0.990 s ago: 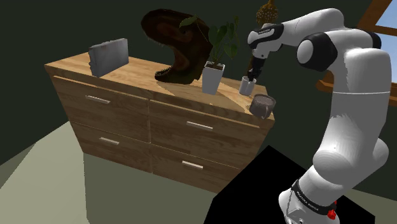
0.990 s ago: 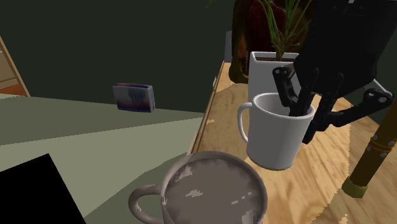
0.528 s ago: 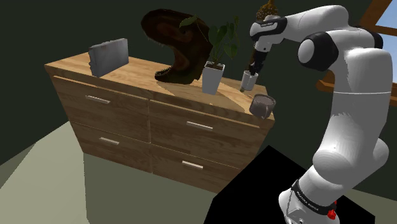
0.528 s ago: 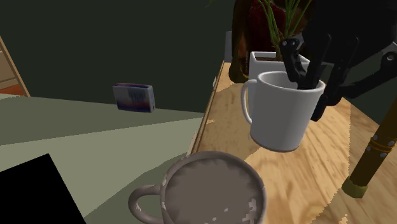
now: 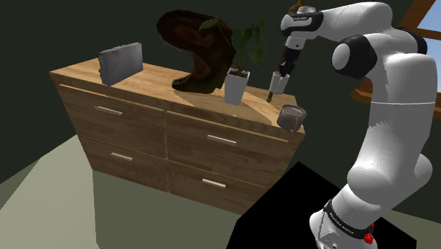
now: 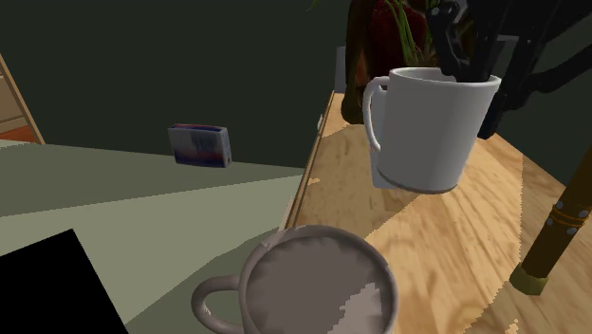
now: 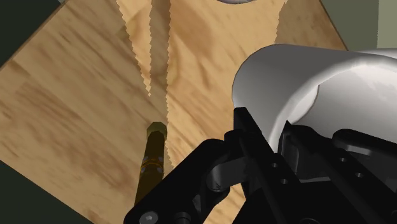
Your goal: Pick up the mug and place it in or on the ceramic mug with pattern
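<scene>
Since the task sends one mug into or onto another, the inspection runs from the furniture down to the grasp.

Chest of drawers (image 5: pixel 141 117): one, wooden, with four drawer fronts showing. Its top carries every item below except the arm and the lifted white mug.

Arm (image 5: pixel 385 106): one, white, reaching from the stand over the end of the chest at the shoulder view's right.

Dark brown ornament (image 5: pixel 198 53): one, at the back of the top and well apart from the work.

Grey block (image 5: pixel 120 61): one, upright at the far end at the shoulder view's left.

Potted plant (image 5: pixel 237 86): one, in a white square pot, just behind the carried mug.

Mugs: two.
- The white mug (image 6: pixel 432 128) hangs clear of the wood, slightly tilted, with its shadow on the top beneath it.
- The patterned mug (image 6: pixel 318 289), grey-brown with pale mottling, stands open-mouthed at the near corner and is apart from the white one.

Fingers (image 6: pixel 453 47): two, clenched on the white mug's wall, one inside the rim and one outside. In my judgement this hold leaves the base free to be set down on the patterned mug. Whether it would nest inside or only sit on the rim cannot be told.
</scene>
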